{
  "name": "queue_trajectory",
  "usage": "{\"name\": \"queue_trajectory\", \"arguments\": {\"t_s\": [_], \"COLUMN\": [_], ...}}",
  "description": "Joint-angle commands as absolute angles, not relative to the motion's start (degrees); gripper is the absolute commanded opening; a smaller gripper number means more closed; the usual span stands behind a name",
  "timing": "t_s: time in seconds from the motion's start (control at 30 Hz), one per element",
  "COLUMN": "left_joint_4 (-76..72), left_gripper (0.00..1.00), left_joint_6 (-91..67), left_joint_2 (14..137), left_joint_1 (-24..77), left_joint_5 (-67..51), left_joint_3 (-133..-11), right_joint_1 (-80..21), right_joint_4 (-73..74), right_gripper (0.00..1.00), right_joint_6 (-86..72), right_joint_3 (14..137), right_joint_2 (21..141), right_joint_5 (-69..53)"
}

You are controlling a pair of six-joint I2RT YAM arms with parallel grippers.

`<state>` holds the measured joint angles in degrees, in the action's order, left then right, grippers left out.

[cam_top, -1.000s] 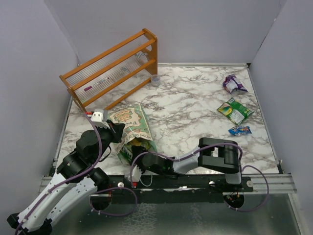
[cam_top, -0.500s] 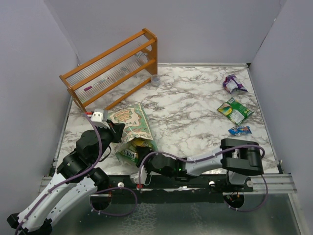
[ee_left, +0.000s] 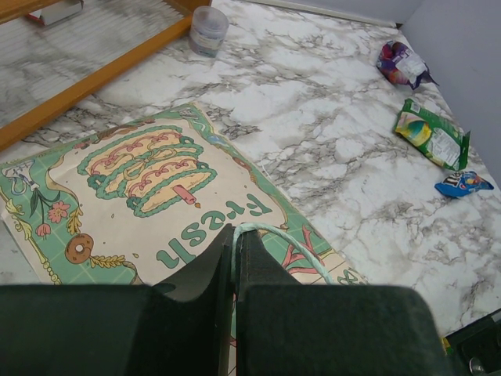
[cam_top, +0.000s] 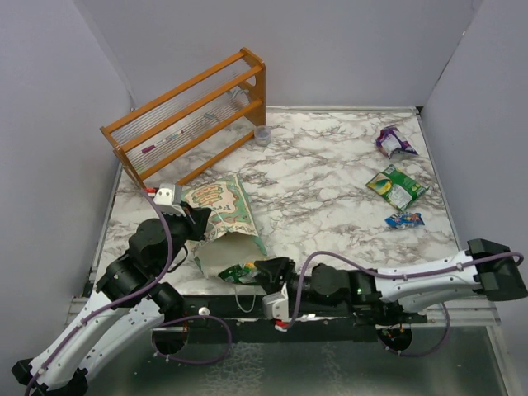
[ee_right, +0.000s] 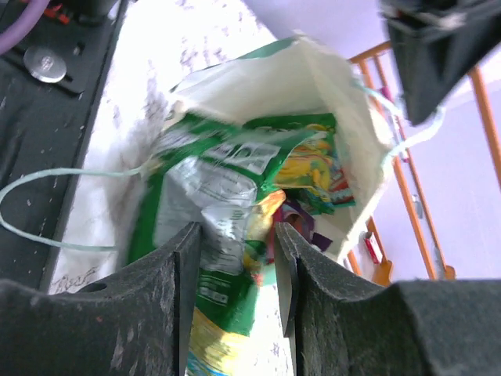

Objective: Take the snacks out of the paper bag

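The green paper bag [cam_top: 227, 210] lies on its side with its cream-orange front up [ee_left: 141, 180]. Its mouth faces the near edge. My left gripper [cam_top: 200, 219] is shut on the bag's pale green cord handle [ee_left: 270, 231]. My right gripper [cam_top: 268, 268] sits just outside the mouth, with a green snack packet [cam_top: 239, 272] clamped between its fingers [ee_right: 176, 290]. This packet [ee_right: 219, 196] is blurred and half out of the cream interior [ee_right: 329, 86]. More packets, yellow-green [ee_right: 313, 168] and purple [ee_right: 293, 223], lie deeper inside.
Three packets lie at the far right: purple [cam_top: 394, 142], green [cam_top: 396, 186], blue [cam_top: 404, 219]. The orange wooden rack [cam_top: 190, 115] stands at the back left, with a small clear cup [cam_top: 262, 136] beside it. The bag's other cord handle [ee_right: 47, 176] loops onto the table edge.
My right arm has stretched out and swung right. Its gripper backed out of the bag's mouth and brought the green packet with it. The left arm and the bag stayed still.
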<state>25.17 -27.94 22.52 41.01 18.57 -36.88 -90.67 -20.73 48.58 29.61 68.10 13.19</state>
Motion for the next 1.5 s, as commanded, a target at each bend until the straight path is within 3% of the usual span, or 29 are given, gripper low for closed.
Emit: {"name": "queue_trajectory", "arguments": {"t_s": [0.0, 0.2, 0.5, 0.6, 0.73, 1.07, 1.2, 1.37, 1.47], "left_joint_4": [24.44, 24.43, 24.6, 24.52, 24.54, 24.55, 24.59, 24.58, 24.6], "left_gripper": [0.0, 0.0, 0.0, 0.0, 0.0, 0.0, 0.0, 0.0, 0.0], "left_joint_6": [-27.9, -27.95, -27.93, -28.0, -27.95, -27.95, -27.95, -27.78, -27.82], "left_joint_2": [22.76, 22.68, 23.03, 23.09, 23.45, 23.27, 23.28, 23.36, 23.44], "left_joint_1": [41.13, 41.14, 41.09, 41.13, 41.13, 41.12, 41.13, 41.13, 41.13], "left_joint_5": [19.13, 19.24, 19.42, 19.35, 19.25, 19.34, 19.25, 19.25, 19.24], "left_joint_3": [-37.09, -37.09, -37.18, -37.18, -37.18, -37.18, -37.27, -37.18, -37.33], "right_joint_1": [-90.88, -90.83, -90.46, -90.08, -89.74, -87.56, -87.19, -87.21, -87.21], "right_joint_4": [-16.57, -15.19, -15.37, -16.01, -15.46, -22.39, -23.74, -27.05, -27.68], "right_gripper": [0.39, 0.38, 0.88, 1.0, 0.99, 0.99, 0.84, 0.57, 0.5], "right_joint_6": [39.9, 39.08, 26.48, 25.59, 26.15, 31.72, 33.73, 34.63, 35.27], "right_joint_3": [28.49, 26.7, 24.46, 24.39, 25.43, 27.24, 27.86, 27.17, 26.66], "right_joint_2": [58.35, 56.49, 62.59, 64.07, 69.47, 80.97, 84.35, 84.39, 82.71], "right_joint_5": [14.64, 17.41, 11.87, 9.97, 5.09, 11.34, 14.5, 17.43, 16.93]}}
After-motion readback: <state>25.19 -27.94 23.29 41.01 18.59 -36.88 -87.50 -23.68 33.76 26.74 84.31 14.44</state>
